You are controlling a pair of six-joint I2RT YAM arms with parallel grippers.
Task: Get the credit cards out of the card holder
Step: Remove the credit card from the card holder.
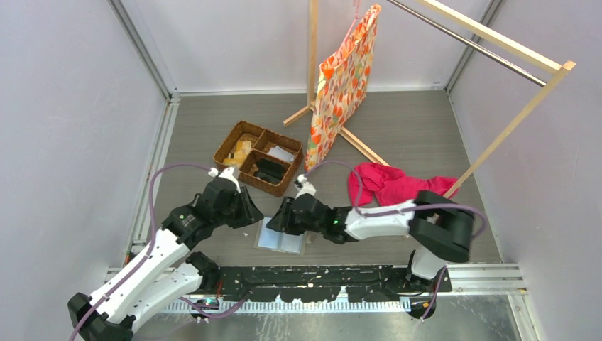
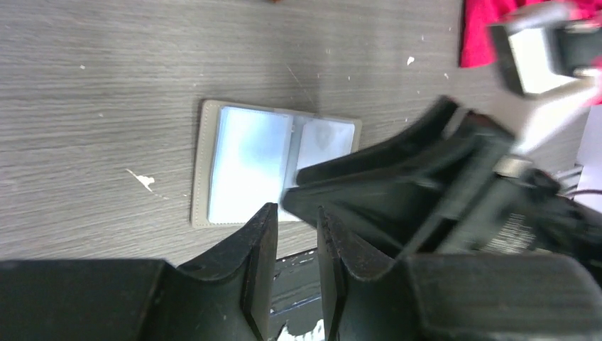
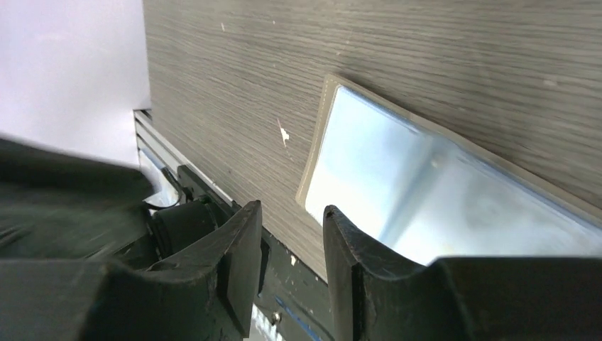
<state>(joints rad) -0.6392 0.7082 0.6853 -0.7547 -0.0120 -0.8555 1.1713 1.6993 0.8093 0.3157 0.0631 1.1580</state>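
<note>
Two grippers, both mine, sit low over the table (image 1: 397,128), almost tip to tip. The card holder (image 1: 282,239) lies spread open and flat at the 6 o'clock edge of the table, pale blue sleeves facing up, just ahead of the black rail that carries my bases.

My left gripper (image 1: 254,215) hangs at the holder's 10 o'clock. Its jaws are parted by a narrow gap and nothing sits between them; in my left wrist view the gap shows only table and rail, and the holder (image 2: 273,163) lies beyond the fingertips at 12 o'clock. No credit card shows through the sleeves.

My right gripper (image 1: 272,224) comes in from 3 o'clock, over the holder's far edge. Its jaws are also apart and empty. In my right wrist view one finger (image 3: 355,256) stands at the rim of the holder (image 3: 397,163); I cannot tell whether it touches.

From the holder, the wicker basket (image 1: 228,145) sits at 11 o'clock, the red cloth (image 1: 387,181) at 2 o'clock, and the floral bag (image 1: 341,85) hangs from the wooden rack (image 1: 497,42) at 1 o'clock.
</note>
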